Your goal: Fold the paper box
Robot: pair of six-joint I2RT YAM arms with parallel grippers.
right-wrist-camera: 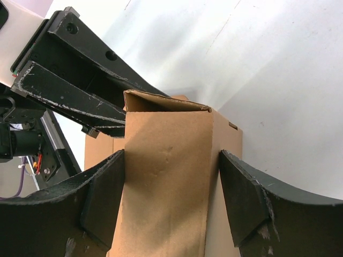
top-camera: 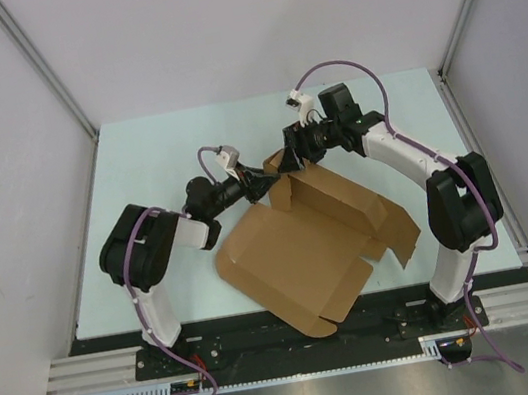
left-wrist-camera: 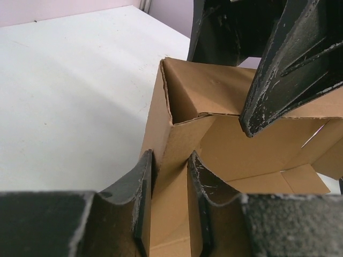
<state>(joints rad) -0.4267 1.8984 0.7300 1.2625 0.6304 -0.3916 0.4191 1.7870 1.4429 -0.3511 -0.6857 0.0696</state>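
Note:
The paper box [top-camera: 299, 252], plain brown cardboard, lies half folded in the middle of the table, with its far-left corner raised. My left gripper [top-camera: 258, 184] meets that corner from the left. In the left wrist view it [left-wrist-camera: 170, 160] is shut on an upright wall of the box [left-wrist-camera: 236, 150], one finger on each face. My right gripper [top-camera: 295, 152] comes down on the same corner from the right. In the right wrist view it [right-wrist-camera: 171, 160] holds the folded corner [right-wrist-camera: 166, 187] across its width, both pads against the cardboard.
The pale table [top-camera: 156, 155] is bounded by white walls with metal rails [top-camera: 45, 67] at the left and right. The box's flat front panel reaches the table's near edge by the arm bases [top-camera: 174, 354]. The two grippers are very close together.

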